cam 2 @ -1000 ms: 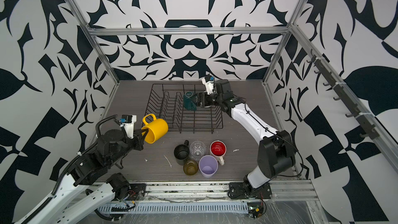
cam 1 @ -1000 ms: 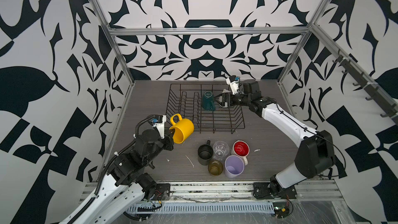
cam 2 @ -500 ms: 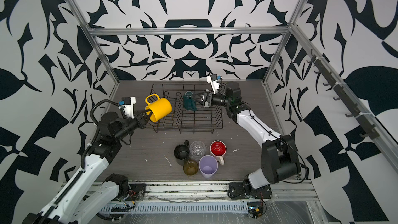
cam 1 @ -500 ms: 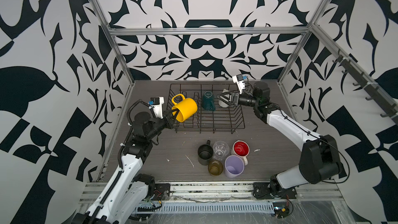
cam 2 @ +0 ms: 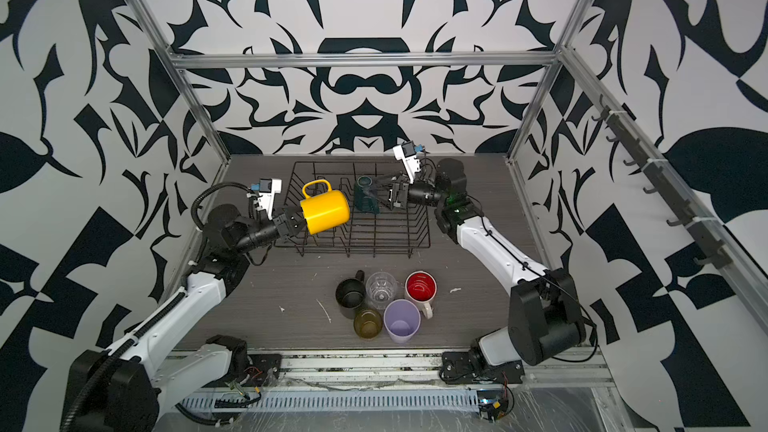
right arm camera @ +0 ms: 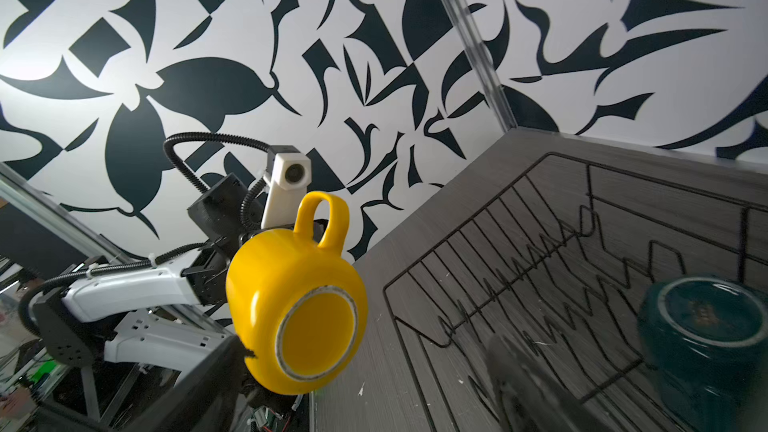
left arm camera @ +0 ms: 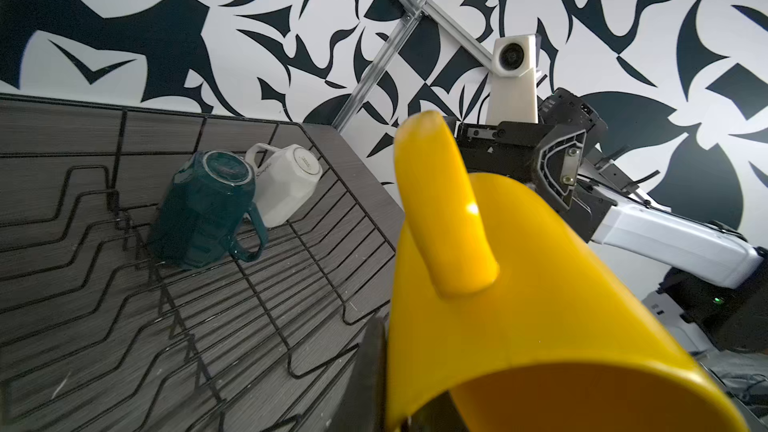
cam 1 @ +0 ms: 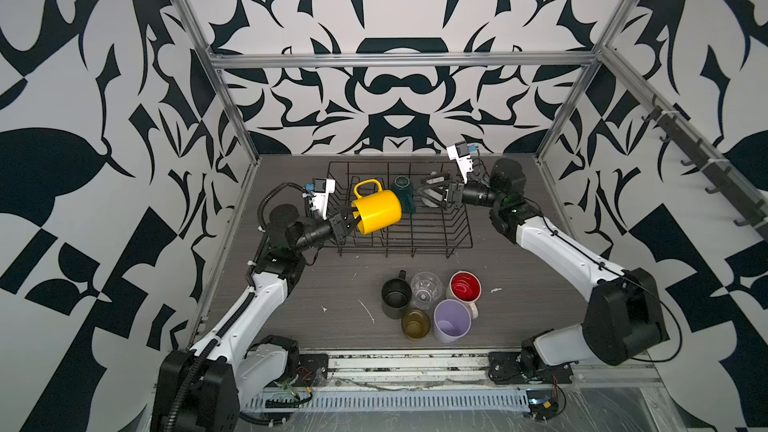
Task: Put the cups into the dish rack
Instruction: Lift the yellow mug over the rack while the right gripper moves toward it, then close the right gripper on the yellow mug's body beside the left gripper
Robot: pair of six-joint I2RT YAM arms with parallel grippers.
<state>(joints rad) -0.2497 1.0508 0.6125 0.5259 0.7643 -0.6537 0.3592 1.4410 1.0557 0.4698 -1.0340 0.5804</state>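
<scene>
The left claw (cam 1: 348, 223) pinches the yellow mug (cam 1: 376, 211) over the left edge of the dish rack (cam 1: 436, 235); the right claw (cam 1: 428, 197), spread, hovers near the teal mug (cam 1: 402, 193).

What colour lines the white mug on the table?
Red; the mug shows best in a top view.

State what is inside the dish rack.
A teal mug and a white mug, both tilted, bases showing. The held yellow mug hides part of the dish rack floor in both top views.
</scene>
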